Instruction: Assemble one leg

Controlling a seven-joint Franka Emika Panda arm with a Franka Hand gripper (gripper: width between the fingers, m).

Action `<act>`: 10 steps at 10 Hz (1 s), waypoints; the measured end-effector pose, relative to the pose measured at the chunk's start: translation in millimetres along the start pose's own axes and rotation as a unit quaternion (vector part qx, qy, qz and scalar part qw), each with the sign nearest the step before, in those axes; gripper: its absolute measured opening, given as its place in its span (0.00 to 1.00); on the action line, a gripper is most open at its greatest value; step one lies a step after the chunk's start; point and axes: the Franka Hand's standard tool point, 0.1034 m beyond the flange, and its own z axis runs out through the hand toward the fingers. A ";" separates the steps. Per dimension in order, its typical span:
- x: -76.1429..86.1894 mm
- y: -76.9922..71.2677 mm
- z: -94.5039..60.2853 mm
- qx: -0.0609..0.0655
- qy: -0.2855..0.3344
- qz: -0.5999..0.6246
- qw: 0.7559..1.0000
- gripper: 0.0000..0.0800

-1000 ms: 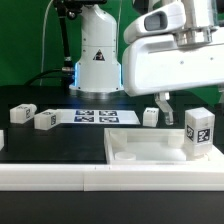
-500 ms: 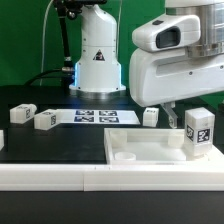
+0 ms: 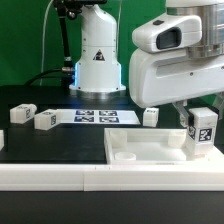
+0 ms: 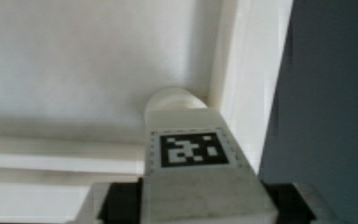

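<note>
Pincer [image 3: 203, 117] dropped onto leg [image 3: 204, 135], clamping it upright near slab [image 3: 140, 150] edge.

Green backdrop wall [image 3: 22, 40] behind. Black table [image 3: 50, 150] top, white ledge [image 3: 60, 180] along its near edge. Even indoor light.

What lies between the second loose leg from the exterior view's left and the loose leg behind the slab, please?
The marker board lies between the left leg and the right leg, shown only in the exterior view.
</note>
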 end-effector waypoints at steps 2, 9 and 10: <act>-0.1 1.4 0.0 0.000 0.000 0.005 1.000 0.37; -11.9 -4.3 9.7 0.003 0.018 0.274 0.961 0.37; -11.6 -6.4 10.7 0.002 0.018 0.322 0.947 0.37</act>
